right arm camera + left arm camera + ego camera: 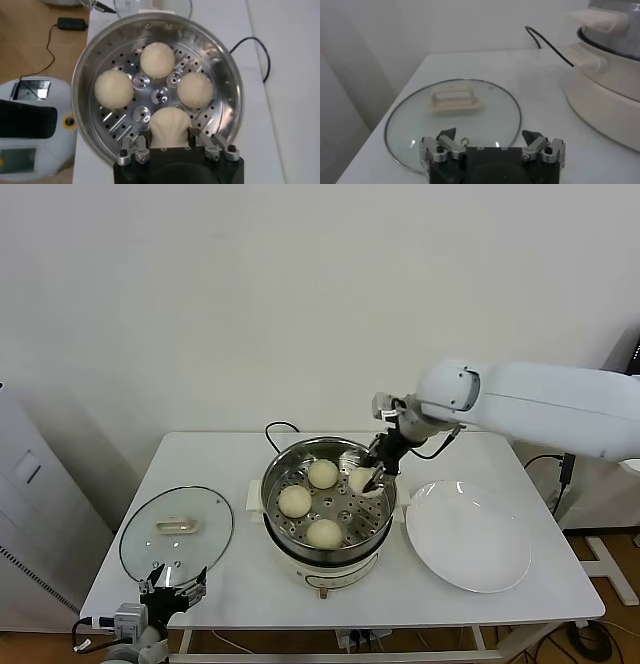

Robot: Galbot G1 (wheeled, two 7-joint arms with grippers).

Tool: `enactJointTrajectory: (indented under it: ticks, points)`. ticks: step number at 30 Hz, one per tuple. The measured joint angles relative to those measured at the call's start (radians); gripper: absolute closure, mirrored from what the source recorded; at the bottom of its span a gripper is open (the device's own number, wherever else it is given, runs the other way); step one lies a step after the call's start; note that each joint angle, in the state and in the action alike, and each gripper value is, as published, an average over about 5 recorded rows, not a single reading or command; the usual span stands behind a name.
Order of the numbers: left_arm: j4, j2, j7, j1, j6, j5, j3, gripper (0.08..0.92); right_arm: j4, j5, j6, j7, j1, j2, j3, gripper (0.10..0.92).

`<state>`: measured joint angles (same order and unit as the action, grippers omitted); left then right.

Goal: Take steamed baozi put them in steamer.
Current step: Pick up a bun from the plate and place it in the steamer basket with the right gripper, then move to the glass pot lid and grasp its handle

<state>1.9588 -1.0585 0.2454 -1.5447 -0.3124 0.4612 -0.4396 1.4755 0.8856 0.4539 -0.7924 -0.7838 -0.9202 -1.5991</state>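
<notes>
The shiny steel steamer [285,462] stands mid-table on its white base. Three pale baozi [322,473] [294,500] [324,532] rest on its perforated tray [120,122]. My right gripper [364,480] hangs inside the pot's right side, shut on another baozi [170,127]. In the right wrist view that bun sits squeezed between the two fingers [191,136], close over the tray. The other three show there too [157,59] [114,89] [195,90]. My left gripper [172,586] stays parked at the table's near left edge, open and empty [489,136].
A round glass lid [177,531] with a cream handle lies flat on the left of the table, just beyond the left gripper. A flat white plate [468,534] lies right of the steamer. The black cord [275,430] loops behind the pot.
</notes>
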Motion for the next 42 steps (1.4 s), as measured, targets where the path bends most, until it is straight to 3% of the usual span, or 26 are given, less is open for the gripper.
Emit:
enactJointTrajectory:
  ticks: [11,22,25,34,42]
  points:
    - [-0.005,-0.003,0.0,-0.001,0.001,0.0,-0.003,0.177,-0.019,-0.024,0.03,0.06,0.099,-0.018,0.025,0.545]
    - [-0.009,-0.007,0.0,-0.006,0.005,0.003,-0.007,0.177,-0.033,-0.018,0.029,0.073,0.134,-0.004,0.075,0.259]
    - [-0.009,-0.007,0.0,-0.006,0.007,0.007,-0.013,0.177,-0.04,-0.006,0.02,0.058,0.134,0.017,0.106,0.213]
    - [-0.001,-0.021,-0.002,0.014,0.0,0.024,-0.033,0.177,-0.056,0.043,-0.075,0.085,0.239,0.164,0.357,0.203]
    - [0.015,-0.034,-0.008,0.056,-0.018,0.034,-0.034,0.177,-0.025,-0.003,-0.218,0.261,0.647,0.258,0.849,0.203]
